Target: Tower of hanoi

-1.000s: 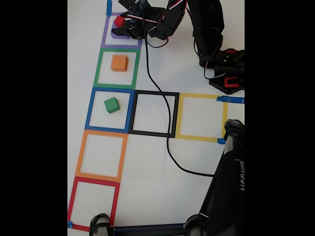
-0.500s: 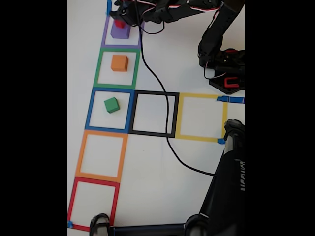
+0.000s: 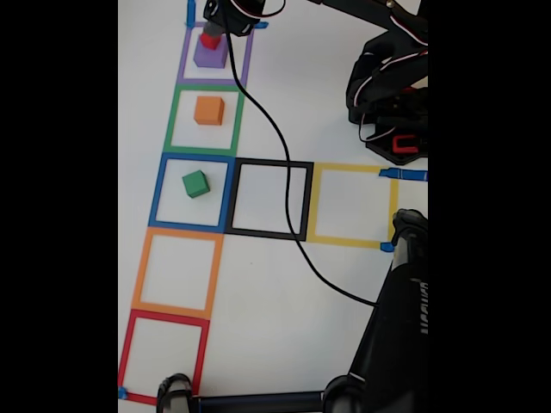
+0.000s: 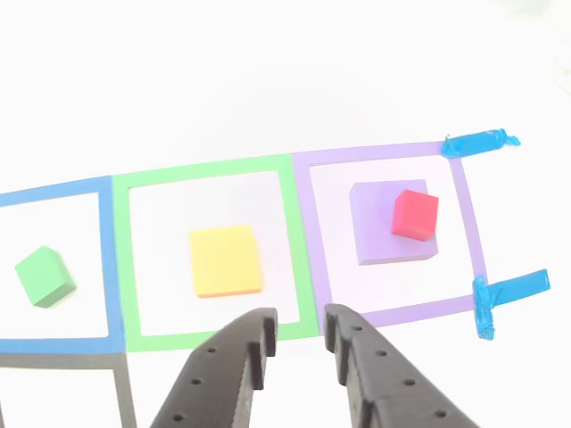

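I see my tool (image 4: 299, 334) hanging above the bench (image 3: 344, 103), its two fingers slightly apart and holding nothing. The red cube (image 4: 415, 214) sits on the purple cube (image 4: 393, 227), off-centre toward one corner, inside the purple tape square (image 4: 464, 192). The orange cube (image 4: 227, 259) lies in the green square (image 4: 210, 174), the green cube (image 4: 44, 275) in the blue one (image 4: 103, 259). These look like light, rigid blocks with smooth faces; I judge a pinch across two opposite flat sides, square-on and near mid-height, holds best.
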`<state>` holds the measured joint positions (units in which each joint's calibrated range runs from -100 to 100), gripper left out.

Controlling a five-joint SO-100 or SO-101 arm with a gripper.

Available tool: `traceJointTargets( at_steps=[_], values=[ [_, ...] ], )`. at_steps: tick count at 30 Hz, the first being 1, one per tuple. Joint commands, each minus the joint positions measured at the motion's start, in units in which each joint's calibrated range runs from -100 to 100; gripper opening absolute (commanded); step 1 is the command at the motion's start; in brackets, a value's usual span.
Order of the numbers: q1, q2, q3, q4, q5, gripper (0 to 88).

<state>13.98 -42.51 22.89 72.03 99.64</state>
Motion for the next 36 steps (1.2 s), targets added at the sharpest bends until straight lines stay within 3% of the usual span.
traceJointTargets(
  at_steps=[1,11,30,32,36],
  values=[
    [-7.6,-1.6,-13.3,10.8,0.4,1.3],
    [-23.2,-3.2,-20.5,18.3,0.4,1.3],
    [-39.1,-3.3,-18.7,18.5,0.4,1.3],
    [-39.5,-4.1,-15.6,17.5,0.4,3.6],
    [-36.8,-6.2,-6.2,11.7,0.4,20.6]
  ],
)
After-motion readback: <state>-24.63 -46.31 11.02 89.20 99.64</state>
